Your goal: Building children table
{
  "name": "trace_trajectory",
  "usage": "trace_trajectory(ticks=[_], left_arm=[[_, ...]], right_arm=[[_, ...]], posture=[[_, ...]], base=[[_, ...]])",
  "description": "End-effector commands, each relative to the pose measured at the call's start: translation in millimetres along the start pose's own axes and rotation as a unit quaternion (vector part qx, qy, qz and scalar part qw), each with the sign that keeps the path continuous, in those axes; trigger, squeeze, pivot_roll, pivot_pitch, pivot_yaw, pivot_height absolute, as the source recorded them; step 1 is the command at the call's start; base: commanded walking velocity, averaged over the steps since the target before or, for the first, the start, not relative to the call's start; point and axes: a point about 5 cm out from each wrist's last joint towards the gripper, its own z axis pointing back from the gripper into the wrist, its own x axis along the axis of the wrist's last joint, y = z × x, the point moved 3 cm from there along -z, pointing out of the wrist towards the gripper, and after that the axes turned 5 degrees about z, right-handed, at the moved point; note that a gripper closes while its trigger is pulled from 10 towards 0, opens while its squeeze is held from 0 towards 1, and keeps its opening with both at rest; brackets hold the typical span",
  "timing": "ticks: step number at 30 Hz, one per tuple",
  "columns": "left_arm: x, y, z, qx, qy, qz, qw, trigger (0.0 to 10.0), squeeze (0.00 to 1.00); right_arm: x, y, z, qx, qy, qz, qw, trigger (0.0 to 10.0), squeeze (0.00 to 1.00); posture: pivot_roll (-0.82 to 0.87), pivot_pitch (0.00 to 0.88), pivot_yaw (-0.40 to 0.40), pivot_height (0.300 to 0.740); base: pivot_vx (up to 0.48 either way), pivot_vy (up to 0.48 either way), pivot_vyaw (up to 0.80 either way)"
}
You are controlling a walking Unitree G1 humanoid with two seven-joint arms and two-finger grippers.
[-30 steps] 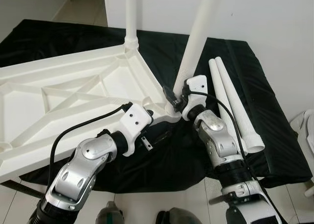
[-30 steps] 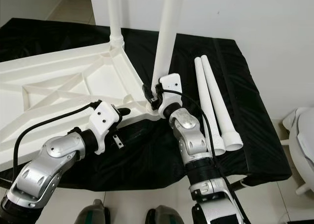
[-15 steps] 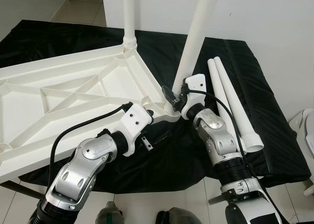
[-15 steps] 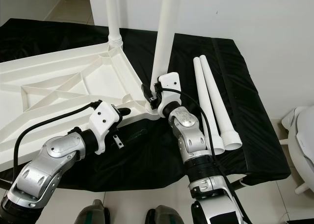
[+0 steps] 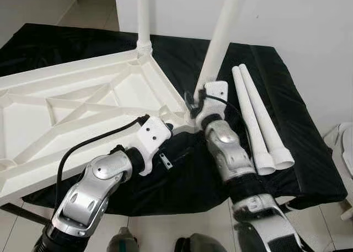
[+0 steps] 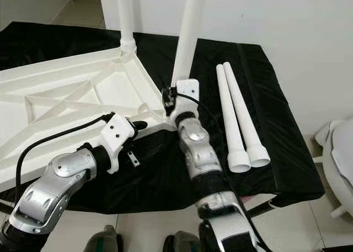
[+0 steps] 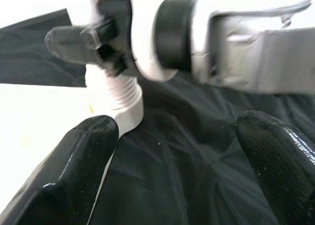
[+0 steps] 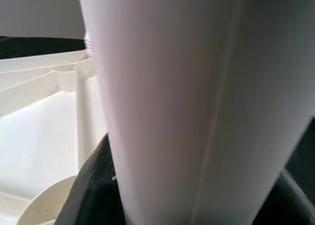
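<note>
Eye views: white tabletop (image 5: 83, 106) lay upside down on black-draped counter (image 5: 309, 153); 2 spare legs (image 6: 237, 119) near counter's right edge. R hand (image 5: 194, 104) clamped leg (image 5: 220, 37) at tabletop's near corner.
L wrist: L hand (image 7: 177, 156) wide open, empty, by corner socket.
R wrist: leg (image 8: 177, 107) betw. fingers.
</note>
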Motion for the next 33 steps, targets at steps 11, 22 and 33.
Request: trace_trajectory(ticks=[11, 22, 33], left_arm=[[3, 2.7, 0.3, 0.025, -0.008, -0.003, 1.000, 10.0, 0.00], [1, 0.6, 1.6, 0.027, -0.009, 0.001, 1.000, 10.0, 0.00], [2, -0.9, 0.0, 0.026, -0.011, 0.002, 1.000, 10.0, 0.00]], right_arm=[[-26, 7.9, -0.8, -0.065, 0.059, -0.011, 0.996, 10.0, 0.00], [-17, 6.3, 0.1, -0.031, 0.012, -0.032, 0.999, 10.0, 1.00], [-3, -2.2, 6.0, 0.062, -0.059, -0.041, 0.996, 10.0, 1.00]], posture=[[0.11, 0.019, -0.097, 0.740], [0.11, 0.025, -0.099, 0.740], [0.10, 0.016, -0.103, 0.740]], base=[[0.000, 0.000, 0.00], [0.000, 0.000, 0.00], [0.000, 0.000, 0.00]])
